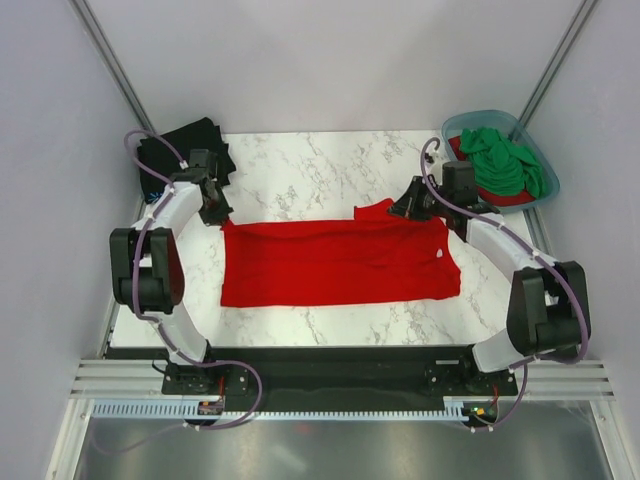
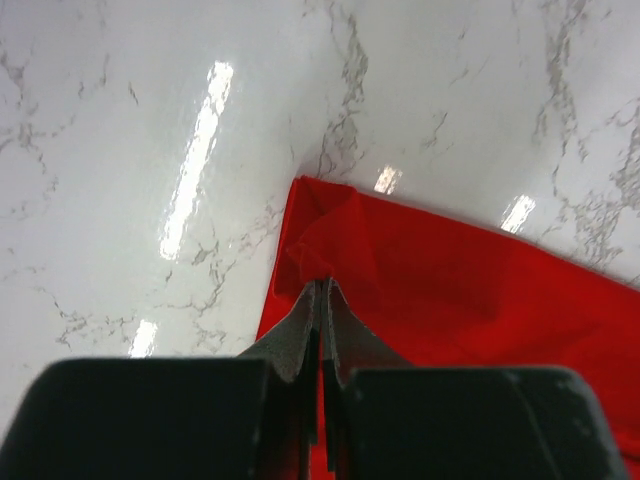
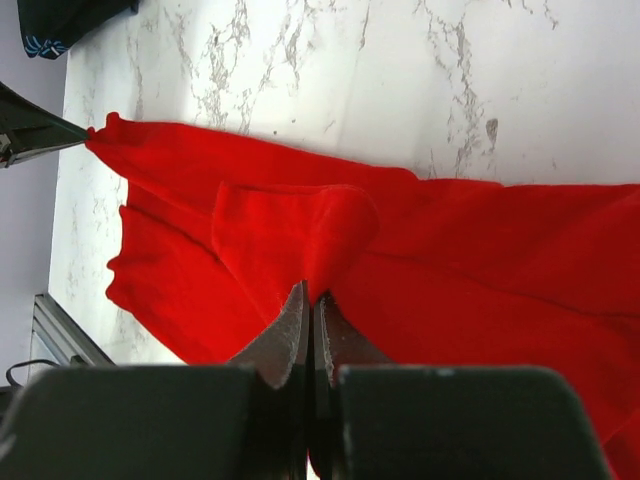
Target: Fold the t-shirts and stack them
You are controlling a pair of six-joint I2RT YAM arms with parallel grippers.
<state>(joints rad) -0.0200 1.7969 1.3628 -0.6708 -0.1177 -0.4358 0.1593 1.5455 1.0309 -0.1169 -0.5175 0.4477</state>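
A bright red t-shirt (image 1: 340, 262) lies spread in a wide band across the middle of the marble table (image 1: 320, 165). My left gripper (image 1: 215, 212) is shut on its far left corner, as the left wrist view shows, the gripper (image 2: 322, 285) pinching the red cloth (image 2: 450, 280). My right gripper (image 1: 408, 208) is shut on a raised fold at the shirt's far right edge; in the right wrist view the gripper (image 3: 312, 298) pinches the red cloth (image 3: 480, 250). A folded black t-shirt (image 1: 185, 150) lies at the far left corner. A green t-shirt (image 1: 505, 160) lies on another red one (image 1: 510, 198) in the tub.
The blue-grey plastic tub (image 1: 480, 117) stands at the far right corner, just behind my right arm. The black shirt's light-blue mark shows in the right wrist view (image 3: 45, 45). Grey walls close in the table on three sides.
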